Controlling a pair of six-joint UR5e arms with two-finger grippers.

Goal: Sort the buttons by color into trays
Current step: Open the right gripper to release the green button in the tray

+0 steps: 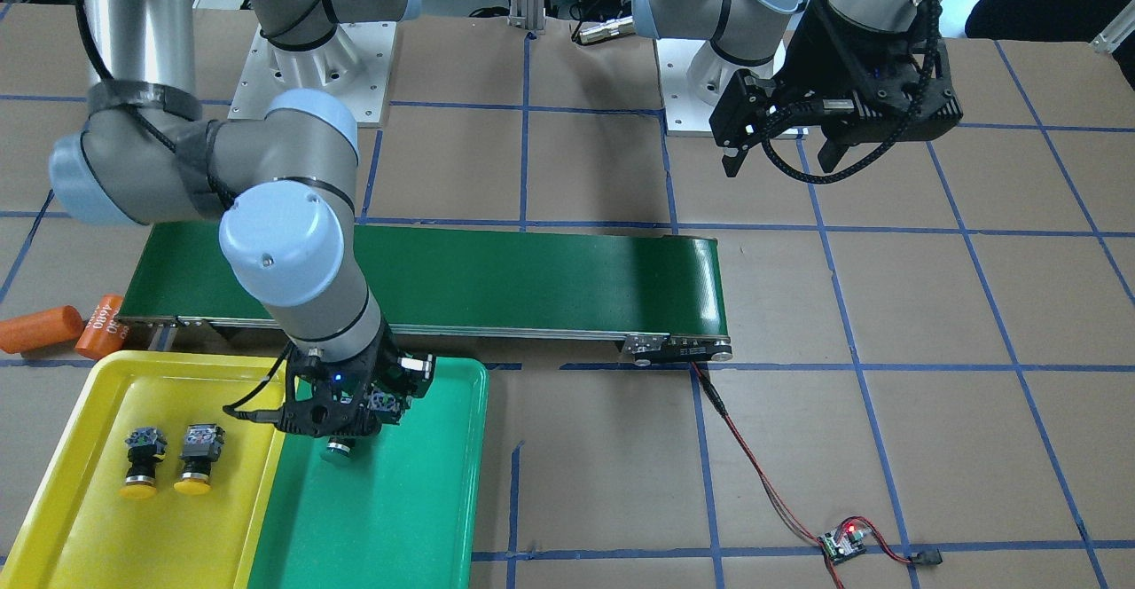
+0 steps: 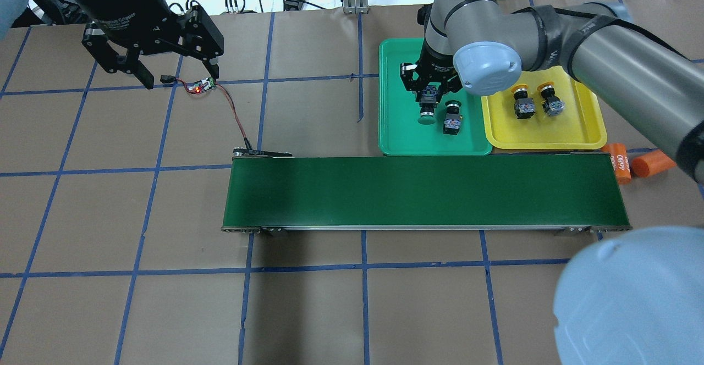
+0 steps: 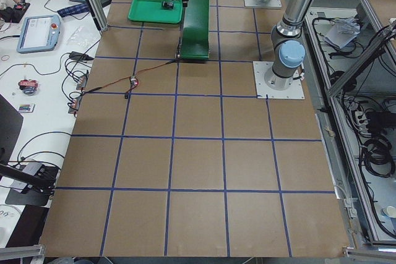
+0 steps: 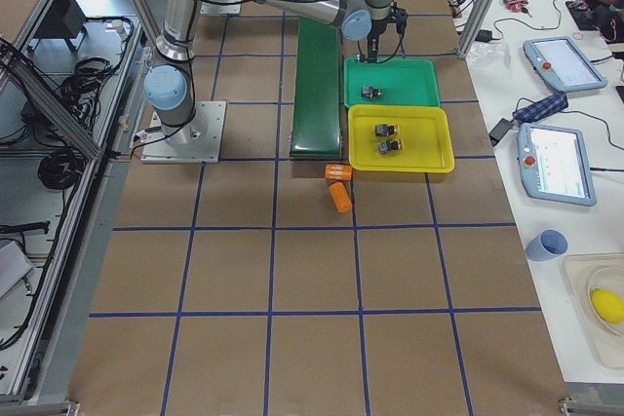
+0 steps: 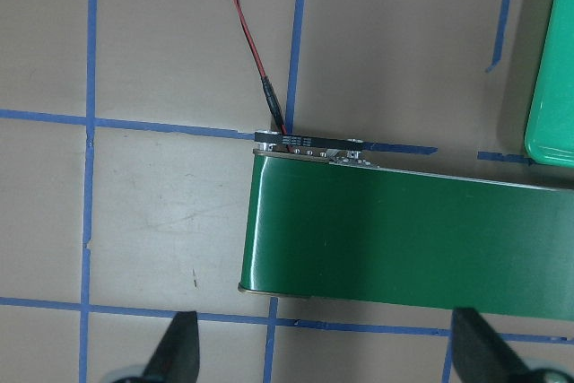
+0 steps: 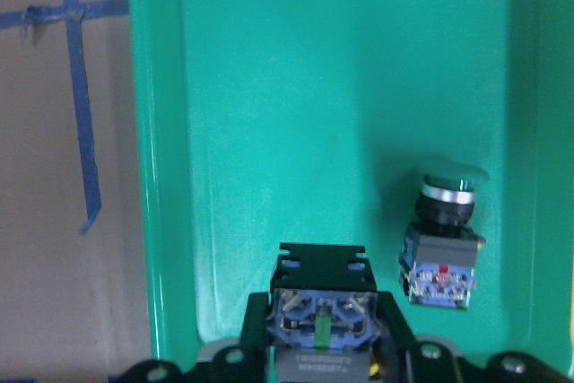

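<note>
Green plastic fills the right wrist view: the green tray [image 6: 161,177], and above it a held green button [image 6: 320,316] seen from its block end. A second green button [image 6: 441,239] lies loose at 3 o'clock of it; the front view shows this one's head just below the gripper. The overhead view shows the right gripper [image 2: 428,97] clamped on the held button, and the yellow tray [image 2: 544,139] at 3 o'clock of the green tray, carrying two yellow buttons [image 2: 521,103]. The left gripper [image 2: 181,79] hangs with jaws wide, well apart at 9 o'clock.

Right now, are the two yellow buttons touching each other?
Apart. The overhead view shows bare yellow tray between one yellow button and the other yellow button.
</note>
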